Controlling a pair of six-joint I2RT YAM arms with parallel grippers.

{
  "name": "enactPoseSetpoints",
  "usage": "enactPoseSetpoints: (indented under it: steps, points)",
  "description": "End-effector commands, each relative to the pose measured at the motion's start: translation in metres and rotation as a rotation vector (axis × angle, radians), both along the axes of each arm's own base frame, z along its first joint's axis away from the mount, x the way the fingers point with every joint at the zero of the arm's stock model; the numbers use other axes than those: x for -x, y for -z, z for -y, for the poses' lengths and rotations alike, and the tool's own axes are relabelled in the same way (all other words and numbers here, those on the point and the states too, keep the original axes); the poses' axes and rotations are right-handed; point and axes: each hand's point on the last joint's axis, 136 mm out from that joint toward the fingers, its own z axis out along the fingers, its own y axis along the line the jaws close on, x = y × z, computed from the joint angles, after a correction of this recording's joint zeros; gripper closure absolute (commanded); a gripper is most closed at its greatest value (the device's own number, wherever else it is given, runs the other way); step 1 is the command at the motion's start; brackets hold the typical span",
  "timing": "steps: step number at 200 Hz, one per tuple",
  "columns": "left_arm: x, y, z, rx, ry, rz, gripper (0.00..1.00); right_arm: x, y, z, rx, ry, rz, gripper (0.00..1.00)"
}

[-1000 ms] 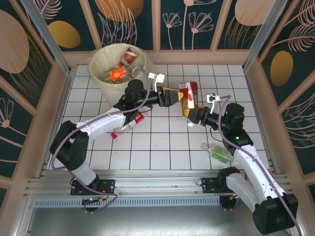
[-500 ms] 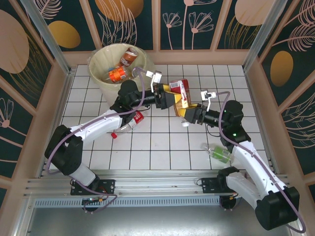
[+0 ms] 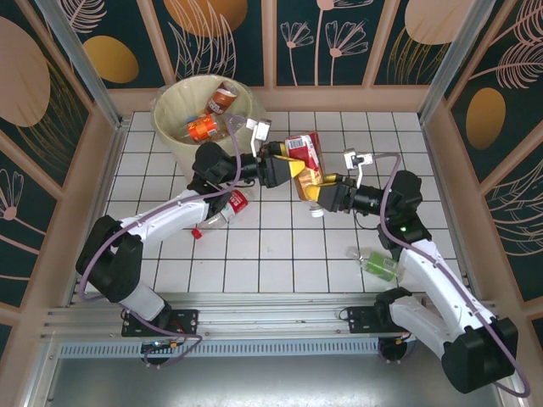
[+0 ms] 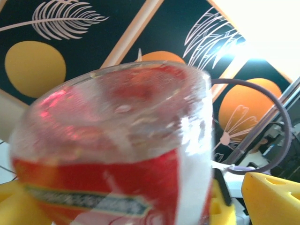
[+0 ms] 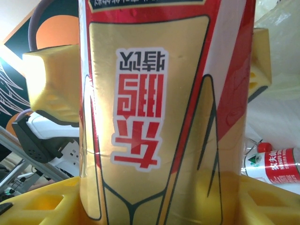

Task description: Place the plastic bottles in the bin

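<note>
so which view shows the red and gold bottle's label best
right wrist: the red and gold bottle is close up, label upside down but sharp. top external shows the whole bottle small; left wrist shows its clear base, blurred.

The raised bottle [image 5: 159, 117] has a red and gold label with red characters on a white patch. The bin [image 3: 170, 136] is cream, and inside it lie an orange-labelled bottle [image 3: 202, 129] and at least 1 more. Beside the bin, the surface [image 3: 280, 246] is white tile with dark grid lines.

A lab test cell: aluminium frame [image 3: 254, 320], tiled tabletop [image 3: 288, 254].
</note>
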Motion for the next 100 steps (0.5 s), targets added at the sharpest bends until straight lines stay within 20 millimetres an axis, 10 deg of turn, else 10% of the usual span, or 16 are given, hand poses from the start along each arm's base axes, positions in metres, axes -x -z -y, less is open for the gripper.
enactPoseSetpoints:
  steps: [1,100]
  points:
    - [0.018,-0.026,-0.01,0.059,0.052,0.07,0.04,0.01,-0.024,-0.005,-0.034,-0.061,0.077,0.42]
    - [0.019,-0.041,-0.016,0.074,0.034,0.076,0.36,0.002,-0.015,-0.01,-0.011,-0.051,0.057,0.34]
